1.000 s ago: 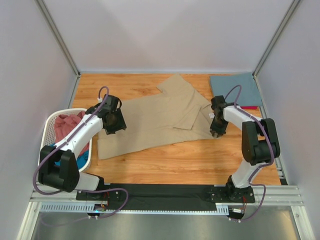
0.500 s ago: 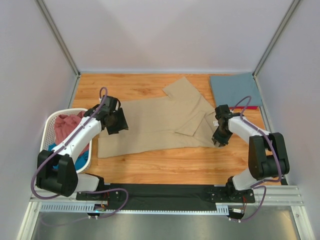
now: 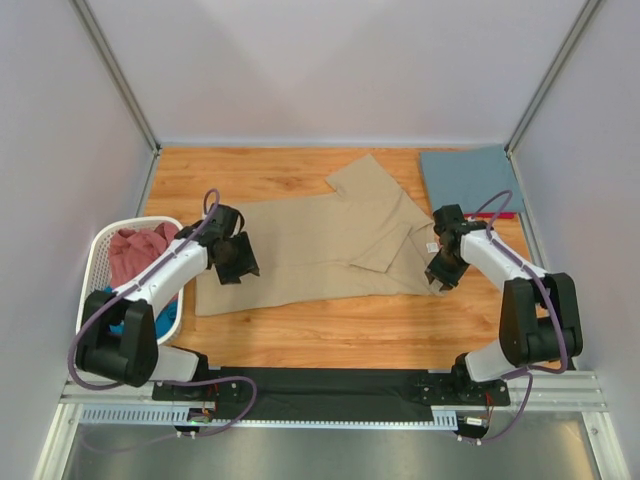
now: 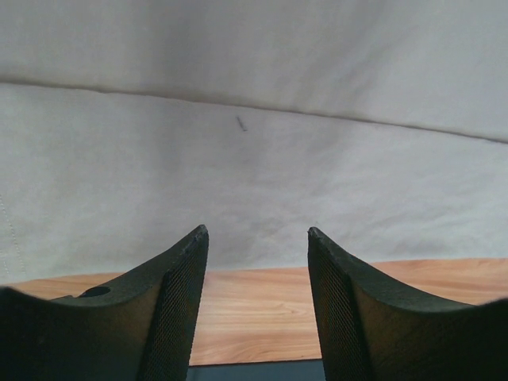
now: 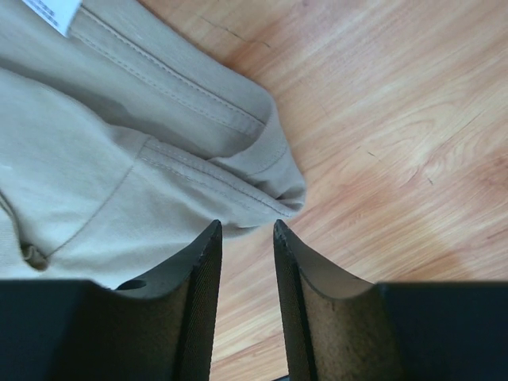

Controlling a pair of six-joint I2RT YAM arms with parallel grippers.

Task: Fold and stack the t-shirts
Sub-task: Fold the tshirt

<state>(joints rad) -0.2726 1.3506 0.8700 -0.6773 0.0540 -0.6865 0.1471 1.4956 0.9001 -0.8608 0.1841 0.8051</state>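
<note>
The tan shirt (image 3: 320, 250) lies spread across the middle of the worktop (image 3: 350, 325), collar end toward the right arm. Both are empty: the left jaws gape wide over the shirt's left edge, and the right jaws are barely parted just beside the bunched collar fold. Widen the right jaws, then pinch both cloth layers so the fold lifts evenly.

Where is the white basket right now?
In the top view, the white basket sits on the left side of the table, beside the left arm, left of the spread tan t-shirt, with pink cloth inside.
</note>
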